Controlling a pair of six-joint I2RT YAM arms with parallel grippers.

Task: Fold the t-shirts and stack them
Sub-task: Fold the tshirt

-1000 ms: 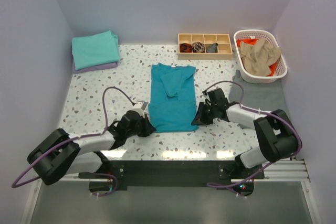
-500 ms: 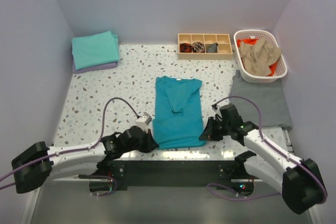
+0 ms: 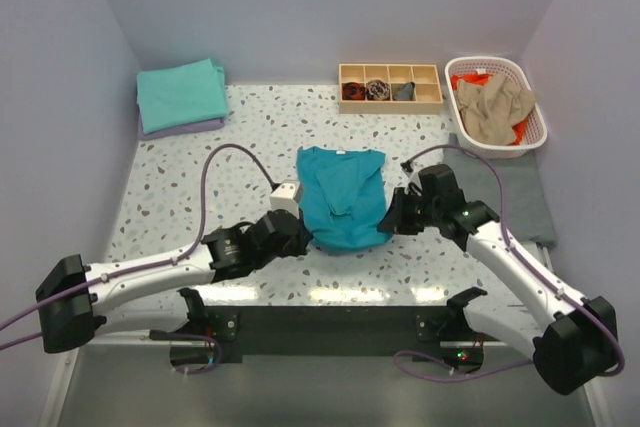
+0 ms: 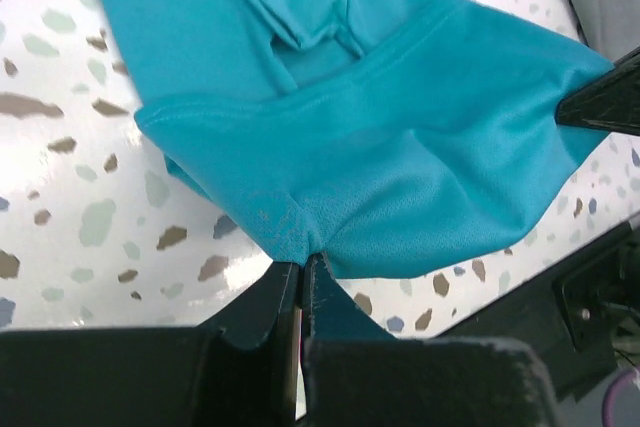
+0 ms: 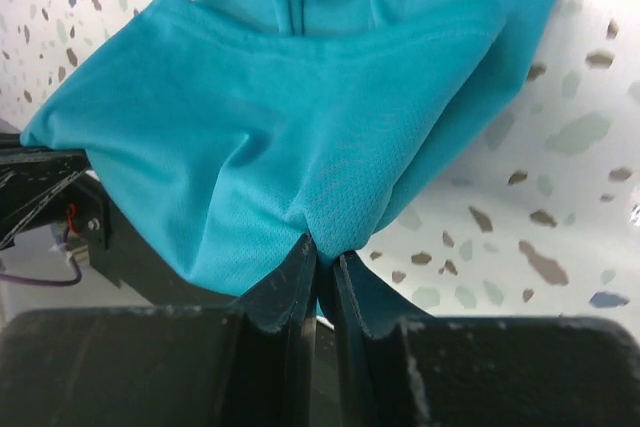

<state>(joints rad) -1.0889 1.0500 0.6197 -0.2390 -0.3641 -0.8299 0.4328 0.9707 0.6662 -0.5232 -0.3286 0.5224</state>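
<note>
Folded stack: an aqua-green t-shirt [image 3: 182, 93] lies on a lavender t-shirt [image 3: 190, 129], upper left of the top view.
Left gripper [image 3: 303, 237]: jaws clamped on the lower left hem corner of the teal t-shirt [image 3: 343, 197].
Teal t-shirt: centre of the table [image 3: 200, 177], sleeves folded inward, lower hem lifted and bunched between both grippers.
Right gripper [image 3: 391, 222]: jaws pinched on the lower right hem corner.
Wooden tray [image 3: 390, 102]: upper centre-right.
Basket [image 3: 535, 132]: upper right, holding a tan t-shirt [image 3: 492, 107] over an orange t-shirt [image 3: 470, 80].
</note>
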